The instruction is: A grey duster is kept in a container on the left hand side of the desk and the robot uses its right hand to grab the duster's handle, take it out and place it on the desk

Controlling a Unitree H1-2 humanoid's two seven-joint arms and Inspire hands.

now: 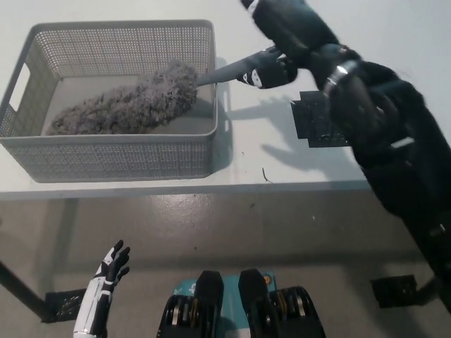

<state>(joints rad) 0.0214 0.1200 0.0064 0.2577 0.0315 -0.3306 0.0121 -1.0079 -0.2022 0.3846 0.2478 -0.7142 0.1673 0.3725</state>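
right hand [276, 62] hiding duster [127, 105] handle end

The grey duster [134, 102] lies slantwise in the grey mesh container [113, 158] on the desk's left side, its fluffy head on the container floor. Its smooth handle [225, 70] slopes up over the right rim, its far end covered.

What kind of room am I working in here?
Likely a lab or test workspace: a plain white desk with black tape patch, bare grey floor, and only a mesh container with duster.
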